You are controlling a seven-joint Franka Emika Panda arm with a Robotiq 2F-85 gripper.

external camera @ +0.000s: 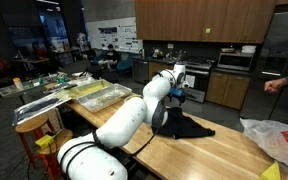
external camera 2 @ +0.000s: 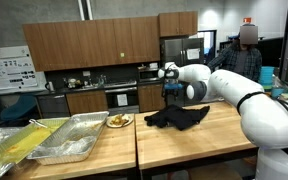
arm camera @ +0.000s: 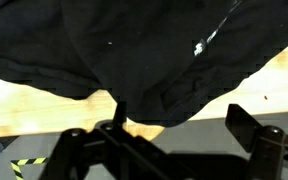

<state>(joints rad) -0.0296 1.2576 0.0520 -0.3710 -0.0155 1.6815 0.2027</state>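
Hovering spread apart and empty, the fingers (arm camera: pixel 174 135) are seen just above the black cloth (arm camera: pixel 114 45) crumpled on the bench (arm camera: pixel 44 110), where only a loose fold might be pinched and slip

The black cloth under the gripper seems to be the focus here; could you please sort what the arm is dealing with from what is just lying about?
In play:
- black cloth, bunched on the wooden table
- gripper, just above the cloth

Lying about:
- foil trays
- plate of food
- plastic bag
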